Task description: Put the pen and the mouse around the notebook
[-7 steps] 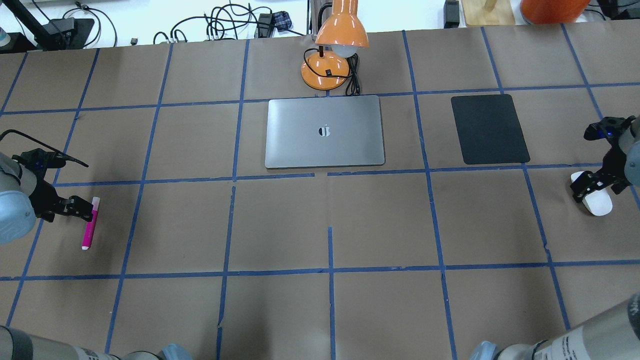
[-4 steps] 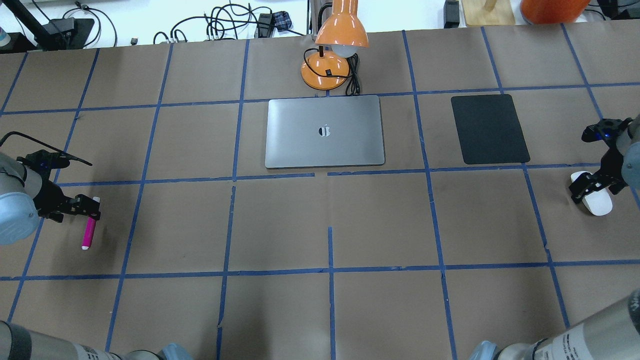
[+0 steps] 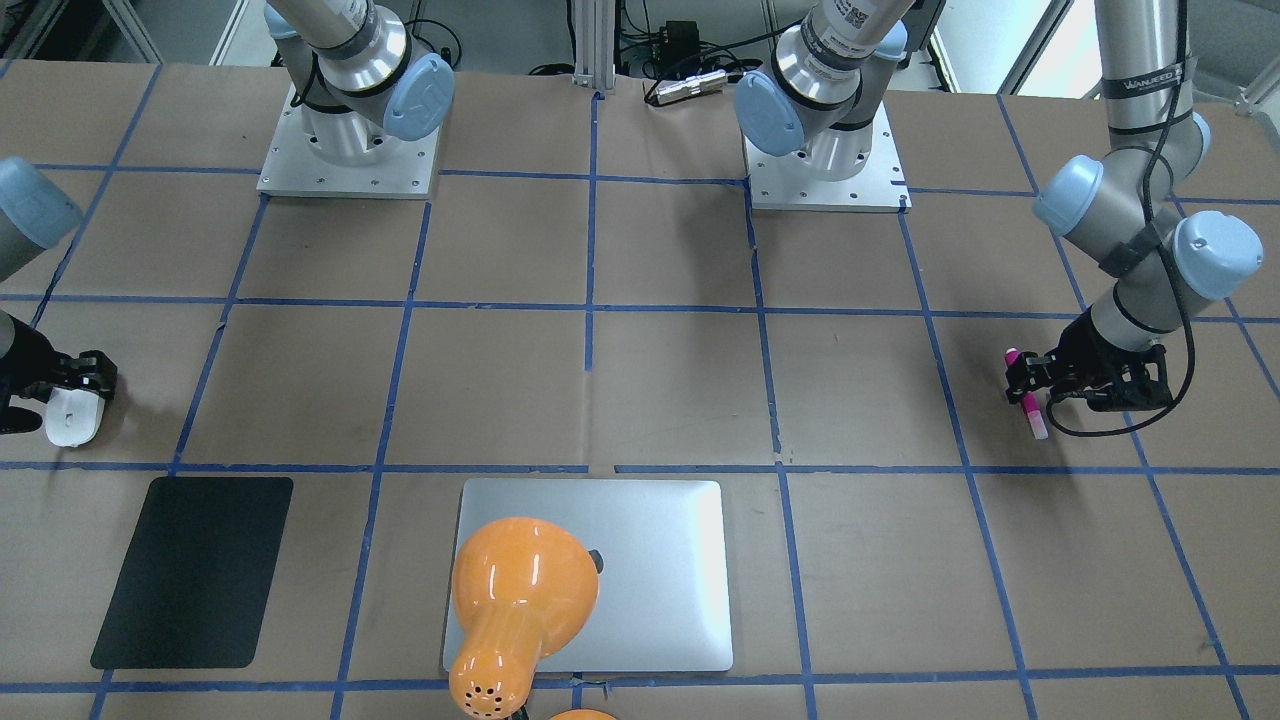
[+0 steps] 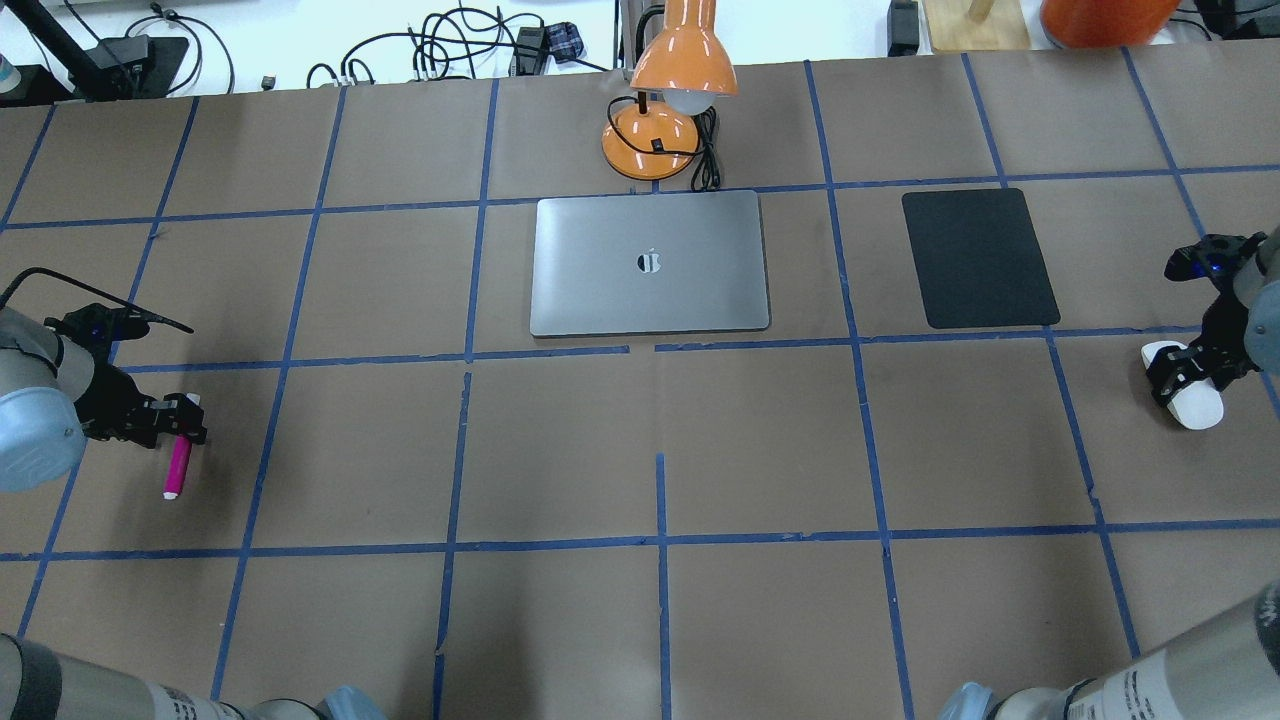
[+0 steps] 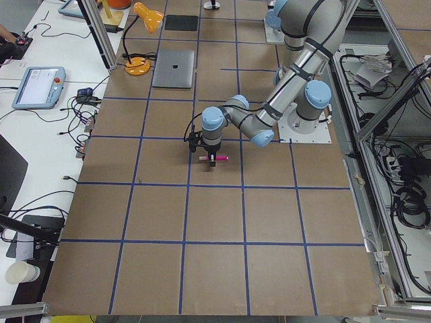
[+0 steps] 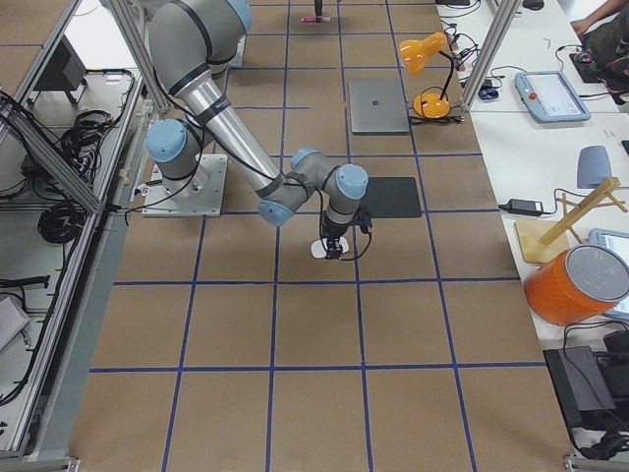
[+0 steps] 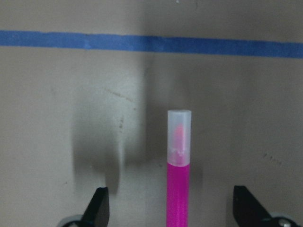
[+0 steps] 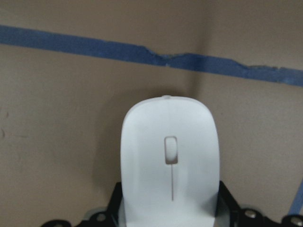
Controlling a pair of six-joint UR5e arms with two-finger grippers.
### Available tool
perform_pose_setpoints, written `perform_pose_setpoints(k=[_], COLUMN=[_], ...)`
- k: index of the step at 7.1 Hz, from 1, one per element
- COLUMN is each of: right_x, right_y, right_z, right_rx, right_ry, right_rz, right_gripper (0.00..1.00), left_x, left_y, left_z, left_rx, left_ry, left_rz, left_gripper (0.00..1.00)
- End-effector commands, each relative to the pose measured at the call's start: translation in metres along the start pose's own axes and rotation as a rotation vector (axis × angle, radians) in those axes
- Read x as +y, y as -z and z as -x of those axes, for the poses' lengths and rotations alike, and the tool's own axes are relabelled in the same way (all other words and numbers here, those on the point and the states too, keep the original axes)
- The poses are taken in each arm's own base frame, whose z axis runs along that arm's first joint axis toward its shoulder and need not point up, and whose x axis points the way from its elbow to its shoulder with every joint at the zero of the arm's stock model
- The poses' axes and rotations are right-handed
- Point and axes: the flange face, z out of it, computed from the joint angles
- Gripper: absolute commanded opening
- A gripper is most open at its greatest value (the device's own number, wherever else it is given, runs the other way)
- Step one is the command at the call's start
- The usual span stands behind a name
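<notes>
Out at the far left of the bench (image 4: pixel 560 450), the left end effector (image 4: pixel 180 422) is down low over the pen (image 4: pixel 178 462). The wrist camera shows it released: the two black fingertips (image 7: pixel 100 204) stand wide on either side of the pink barrel, with clear gaps and no contact. The pen lies flat on the brown paper, its frosted cap pointing towards a blue tape line, well apart from the laptop (image 4: pixel 650 263).

Over on the far right, the right end effector (image 4: pixel 1185 368) is clenched on the mouse (image 4: pixel 1192 405). In its wrist view the dark fingers (image 8: pixel 226 198) press against both flanks of the white shell with no gap showing. The mouse sits on the bench, just short of a blue tape line, near the black mat (image 4: pixel 978 258) and well away from the laptop.

The laptop itself lies closed and flat at the middle of the far half of the bench. The orange lamp (image 4: pixel 670 90) stands just behind it, and the black mat lies off to its right.
</notes>
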Motion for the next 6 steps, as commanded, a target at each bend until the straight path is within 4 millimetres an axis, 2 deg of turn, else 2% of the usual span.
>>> perform_pose_setpoints(k=[1, 3, 4, 5, 6], right_x=[-0.03, -0.096, -0.148, -0.193, -0.211], right_y=[0.039, 0.096, 0.115, 0.108, 0.101], right_z=[0.018, 0.079, 0.126, 0.156, 0.167], right_rx=[0.051, 0.069, 0.048, 0.03, -0.002], right_ry=[-0.046, -0.111, -0.122, -0.144, -0.169], right_rz=[-0.066, -0.127, -0.176, -0.141, -0.098], right_gripper=[0.03, 0.04, 0.04, 0.03, 0.03], left_x=[0.0, 0.0, -0.003, -0.016, -0.034], left_y=[-0.001, -0.001, 0.007, 0.025, 0.048], left_z=[0.0, 0.0, 0.003, -0.005, -0.041], left_rx=[0.001, 0.001, -0.016, -0.033, -0.026], left_ry=[0.001, 0.001, 0.001, -0.001, 0.074], left_rz=[0.002, 0.002, -0.01, -0.033, -0.028], left_gripper=[0.0, 0.0, 0.0, 0.0, 0.0])
